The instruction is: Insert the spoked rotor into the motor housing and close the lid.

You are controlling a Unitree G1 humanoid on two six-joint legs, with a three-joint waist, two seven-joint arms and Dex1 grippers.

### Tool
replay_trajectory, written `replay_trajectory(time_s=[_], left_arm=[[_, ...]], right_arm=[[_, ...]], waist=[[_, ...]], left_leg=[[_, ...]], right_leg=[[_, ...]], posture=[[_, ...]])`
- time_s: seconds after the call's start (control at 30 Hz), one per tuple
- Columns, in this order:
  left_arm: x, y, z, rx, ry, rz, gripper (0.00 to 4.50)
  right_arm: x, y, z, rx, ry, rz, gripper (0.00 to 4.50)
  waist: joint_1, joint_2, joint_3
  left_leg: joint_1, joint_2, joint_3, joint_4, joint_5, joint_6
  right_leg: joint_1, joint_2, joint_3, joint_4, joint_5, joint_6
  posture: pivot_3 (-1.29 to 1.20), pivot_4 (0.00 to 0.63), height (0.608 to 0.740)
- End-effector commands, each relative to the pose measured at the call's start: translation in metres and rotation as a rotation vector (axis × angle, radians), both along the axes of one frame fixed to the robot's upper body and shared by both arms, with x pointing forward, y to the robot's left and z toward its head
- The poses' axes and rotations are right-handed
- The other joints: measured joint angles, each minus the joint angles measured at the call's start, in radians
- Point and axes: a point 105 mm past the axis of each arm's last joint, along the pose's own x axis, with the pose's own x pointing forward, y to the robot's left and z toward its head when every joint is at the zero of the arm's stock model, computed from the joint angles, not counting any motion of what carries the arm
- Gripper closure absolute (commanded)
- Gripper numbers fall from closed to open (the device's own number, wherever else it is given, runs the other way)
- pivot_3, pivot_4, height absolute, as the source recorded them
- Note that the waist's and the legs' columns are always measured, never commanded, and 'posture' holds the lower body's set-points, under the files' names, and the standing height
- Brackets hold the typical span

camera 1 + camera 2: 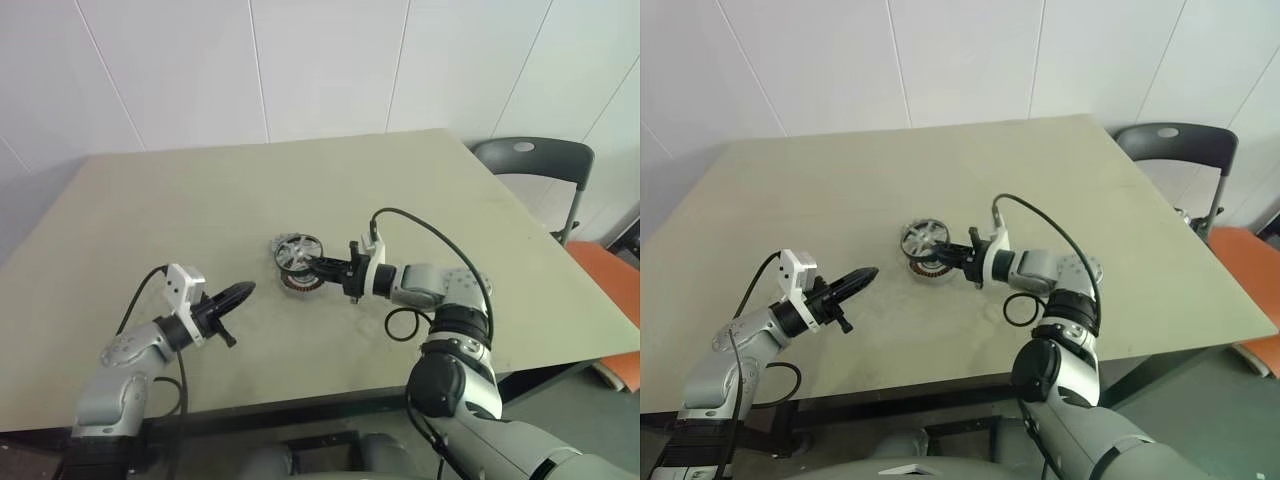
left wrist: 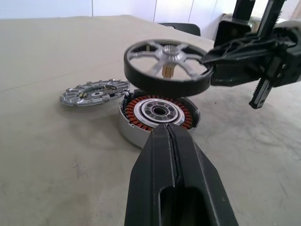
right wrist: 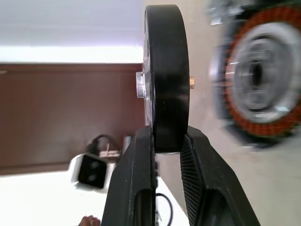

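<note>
While its two fingers pinch the black rim of the spoked rotor point(image 2: 167, 68), the right hand point(image 1: 327, 266) holds the wheel level in the air just above the motor housing point(image 2: 157, 117), whose copper windings face up on the tan worktop point(image 1: 200, 200). From the housing, the slotted grey lid point(image 2: 94, 92) lies flat at about 11 o'clock, and the left hand point(image 1: 237, 294), fingers pressed together and empty, hovers at about 8 o'clock.

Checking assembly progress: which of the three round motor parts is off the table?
The spoked rotor, pinched at its rim by the right gripper above the motor housing; housing and lid lie on the table.
</note>
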Motion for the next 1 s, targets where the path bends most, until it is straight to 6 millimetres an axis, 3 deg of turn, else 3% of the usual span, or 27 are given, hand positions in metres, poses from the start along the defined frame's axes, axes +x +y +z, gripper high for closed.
replay_trajectory(time_s=[0.03,0.33,1.0], left_arm=[[0.002,0.0,0.01,-0.01,-0.041,0.004,4.5],[0.003,-0.001,0.009,-0.018,-0.037,0.001,4.5],[0.003,-0.005,0.008,-0.022,-0.03,-0.011,4.5]], right_arm=[[-0.004,0.013,0.013,0.065,-0.035,0.032,4.09],[-0.005,0.011,-0.007,0.047,0.014,-0.018,4.09],[0.001,0.013,-0.023,0.034,0.034,-0.081,4.09]], waist=[[0.0,0.0,0.0],[0.001,0.0,0.0],[0.0,0.0,0.0]], left_leg=[[0.0,0.0,0.0,0.0,0.0,0.0],[0.0,0.0,0.0,0.0,0.0,0.0],[0.0,0.0,0.0,0.0,0.0,0.0]], right_leg=[[0.0,0.0,0.0,0.0,0.0,0.0],[0.0,0.0,0.0,0.0,0.0,0.0],[0.0,0.0,0.0,0.0,0.0,0.0]], posture=[[0.0,0.0,0.74],[0.0,0.0,0.74],[0.0,0.0,0.74]])
